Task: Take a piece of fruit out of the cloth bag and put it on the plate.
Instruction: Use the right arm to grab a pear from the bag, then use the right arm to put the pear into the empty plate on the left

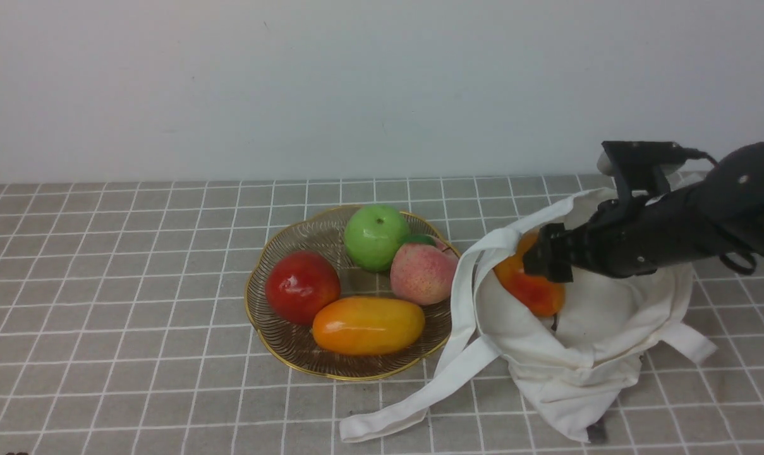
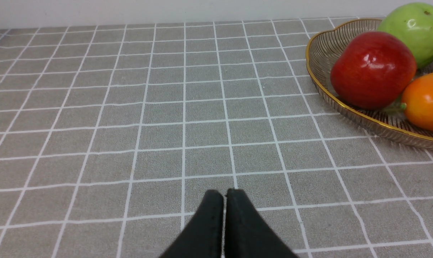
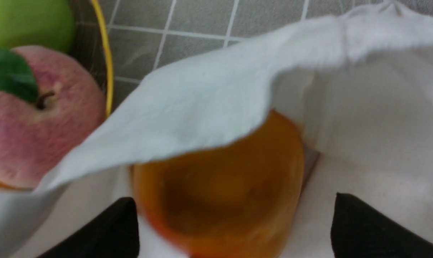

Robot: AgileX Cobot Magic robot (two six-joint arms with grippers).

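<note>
Gripper [image 3: 234,227] on the right arm spread wide, holding nothing, around a red-blushed mango [image 1: 530,278] inside the open cloth bag [image 1: 600,309]; mango's long axis slants toward the robot's right and nearer edge; wire plate [image 1: 287,354] holds four fruits

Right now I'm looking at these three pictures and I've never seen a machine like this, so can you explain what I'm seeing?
It is a robot with two arms. The front view looks forward from between them; the other two come from cameras on its wrists.

On the tiled surface sits a gold wire plate with a red apple, a green apple, a peach and a long yellow-orange fruit. To its right lies a white cloth bag with a mango-like fruit inside.

The right gripper reaches into the bag, its fingers open around that fruit, not gripping it. The left gripper looks shut, with nothing held.
</note>
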